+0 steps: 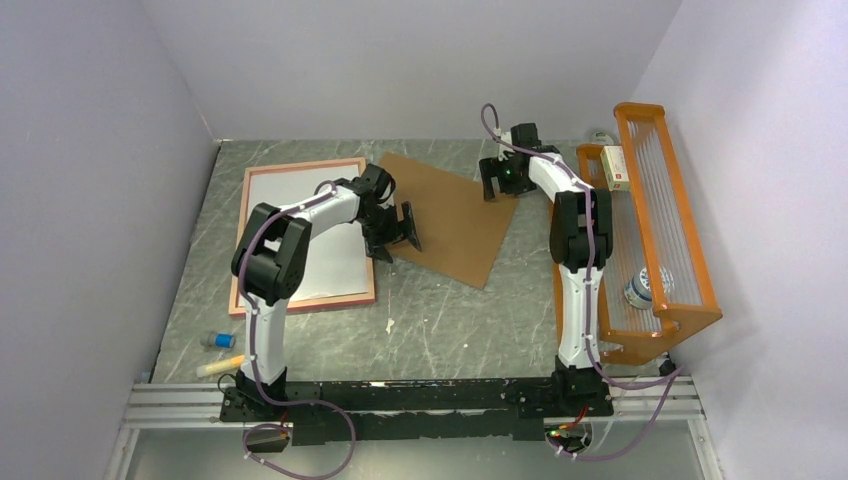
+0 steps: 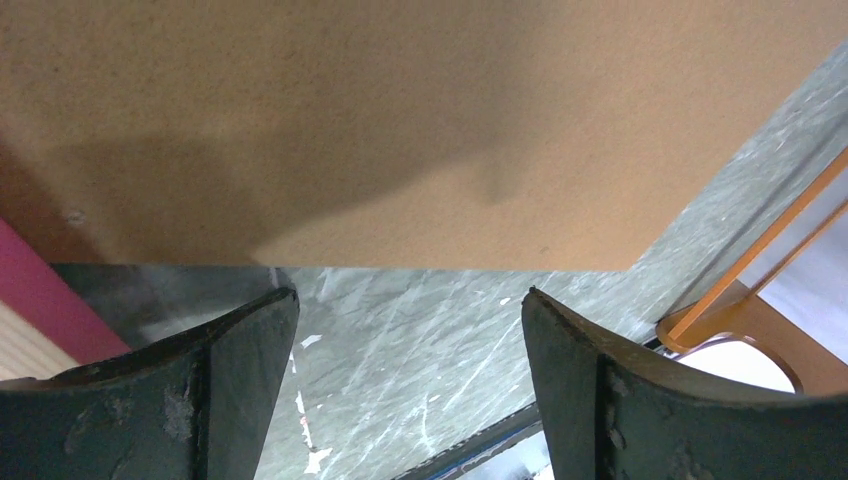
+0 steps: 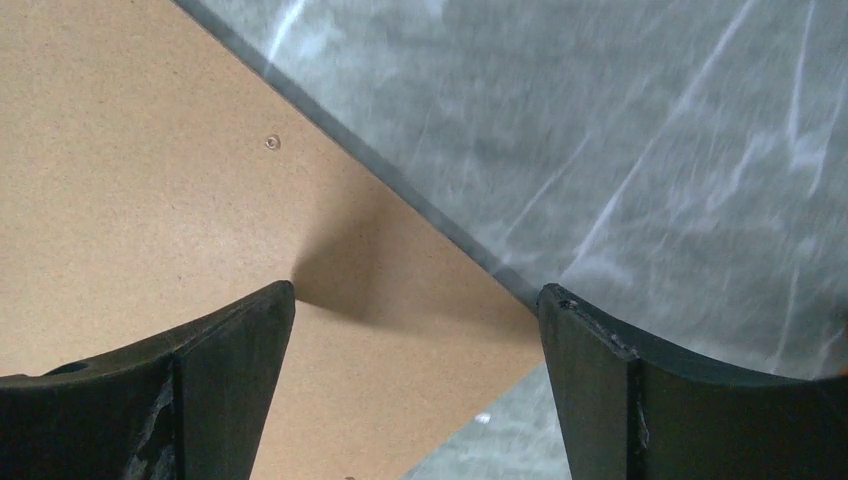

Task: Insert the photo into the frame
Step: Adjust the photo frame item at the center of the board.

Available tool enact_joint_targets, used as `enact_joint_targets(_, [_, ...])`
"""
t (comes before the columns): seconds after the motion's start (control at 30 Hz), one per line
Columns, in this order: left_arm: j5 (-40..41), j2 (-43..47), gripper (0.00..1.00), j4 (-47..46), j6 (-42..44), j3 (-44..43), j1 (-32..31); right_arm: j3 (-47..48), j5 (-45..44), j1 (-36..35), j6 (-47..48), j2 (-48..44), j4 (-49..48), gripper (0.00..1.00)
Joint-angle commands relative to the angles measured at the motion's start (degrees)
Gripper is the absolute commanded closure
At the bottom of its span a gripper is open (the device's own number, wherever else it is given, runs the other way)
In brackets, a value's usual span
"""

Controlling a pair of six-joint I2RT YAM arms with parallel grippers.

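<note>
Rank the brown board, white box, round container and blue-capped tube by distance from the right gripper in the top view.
1. brown board, directly beneath the open right gripper.
2. white box, right, on the orange rack.
3. round container, right, lower in the rack.
4. blue-capped tube, far left near the bases.

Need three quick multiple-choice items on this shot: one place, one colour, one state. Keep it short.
1. Where is the brown board?
A. flat on the table, between the frame and the rack
B. inside the rack
C. leaning against the back wall

2. What colour is the rack?
A. blue
B. orange
C. white

3. The left gripper and the right gripper are:
A. both shut
B. left shut on the board
C. both open and empty

Answers: 1 A, the top view shows it lying between them; 2 B, its rails are orange; 3 C, both wrist views show a wide, empty gap.
</note>
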State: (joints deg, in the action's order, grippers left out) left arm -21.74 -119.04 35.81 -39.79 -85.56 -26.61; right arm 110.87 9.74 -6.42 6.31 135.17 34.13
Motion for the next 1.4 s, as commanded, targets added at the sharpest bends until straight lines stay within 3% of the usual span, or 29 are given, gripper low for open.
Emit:
enact_joint_targets(0.0, [1.91, -5.24, 0.10, -3.95, 0.59, -1.36, -0.37, -5.50, 0.83, 0.81, -7.75, -2.74, 8.99, 0.06])
enact_joint_targets(0.3, [-0.20, -8.12, 0.10, -6.64, 0.80, -2.72, -0.37, -19.57, 10.35, 0.95, -17.09, -10.70, 7.16, 0.11])
enact_joint_targets(0.57, [-0.99, -10.52, 0.11, -6.42, 2.58, -4.76, -0.35, -37.29, 10.08, -4.69, -24.38, -19.23, -2.37, 0.12])
enact_joint_targets(0.9, [-1.44, -9.67, 0.11, -7.22, 2.56, -2.49, -0.37, -49.71, 6.92, -12.01, -30.49, -28.34, -5.76, 0.12])
enact_joint_targets(1.17, [0.10, -6.73, 0.10, -8.38, 2.33, 1.78, -0.36, -48.77, 4.32, -12.50, -29.84, -33.39, -3.34, 0.12])
enact_joint_targets(1.37, [-1.36, -8.22, 0.10, -7.53, 1.18, -0.56, -0.35, -42.39, -2.26, -12.35, -26.86, -29.17, -4.99, 0.12])
